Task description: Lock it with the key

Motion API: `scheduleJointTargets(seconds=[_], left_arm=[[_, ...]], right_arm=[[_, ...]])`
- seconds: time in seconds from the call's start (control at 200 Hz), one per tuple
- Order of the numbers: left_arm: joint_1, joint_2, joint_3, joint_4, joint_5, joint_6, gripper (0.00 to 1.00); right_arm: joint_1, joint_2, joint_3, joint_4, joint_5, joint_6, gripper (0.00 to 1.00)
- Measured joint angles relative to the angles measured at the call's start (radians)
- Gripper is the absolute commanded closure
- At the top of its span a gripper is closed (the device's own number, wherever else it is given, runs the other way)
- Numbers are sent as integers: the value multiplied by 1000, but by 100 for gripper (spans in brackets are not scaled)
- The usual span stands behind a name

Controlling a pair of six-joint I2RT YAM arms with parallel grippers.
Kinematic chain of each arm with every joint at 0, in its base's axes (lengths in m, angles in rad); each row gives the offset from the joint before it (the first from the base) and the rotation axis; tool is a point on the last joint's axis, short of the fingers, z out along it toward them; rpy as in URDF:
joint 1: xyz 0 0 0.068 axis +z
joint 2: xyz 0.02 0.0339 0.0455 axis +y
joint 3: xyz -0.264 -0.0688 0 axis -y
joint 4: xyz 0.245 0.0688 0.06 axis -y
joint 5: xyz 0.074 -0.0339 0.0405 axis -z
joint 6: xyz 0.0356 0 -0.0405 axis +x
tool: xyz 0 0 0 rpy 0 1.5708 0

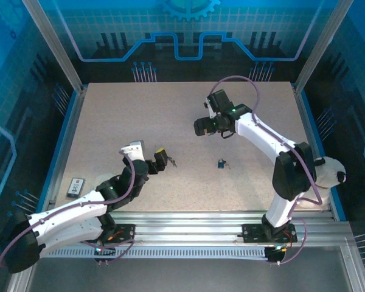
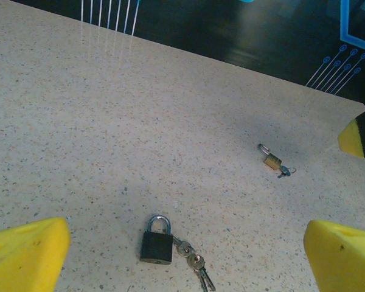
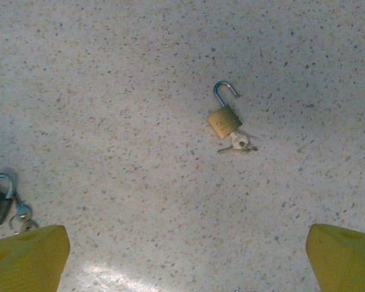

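A black padlock (image 2: 156, 241) lies flat on the speckled table (image 1: 140, 115), its bunch of keys (image 2: 194, 264) against its right side. My left gripper (image 2: 185, 243) hovers just before it, open, with yellow fingertips (image 2: 24, 255) wide to either side; it is also seen from above (image 1: 160, 159). Farther right lies a small brass padlock (image 3: 224, 120) with its shackle swung open and a key (image 3: 240, 145) in its base. The right gripper (image 3: 185, 243) hangs open above bare table, short of the brass padlock (image 1: 222, 163), at the table's middle back (image 1: 201, 126).
A small grey device with a red mark (image 1: 76, 187) rests near the left edge. A white round object (image 1: 331, 170) sits by the right edge behind the right arm. Metal rails (image 1: 188, 219) run along the near edge; blue walls enclose the table.
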Motion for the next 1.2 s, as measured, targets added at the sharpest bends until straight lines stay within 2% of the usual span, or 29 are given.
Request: scheduleJointTargets(seconds=[0.265, 0.61, 1.201], left_arm=[[0, 0, -11, 1, -14, 0, 1], [0, 0, -12, 1, -22, 0, 1], [0, 6, -12, 2, -23, 1, 1]], right_arm=[[-6, 140, 103, -75, 35, -63, 1], [-34, 278, 214, -114, 26, -121, 23], [-68, 462, 344, -146, -16, -207, 31]])
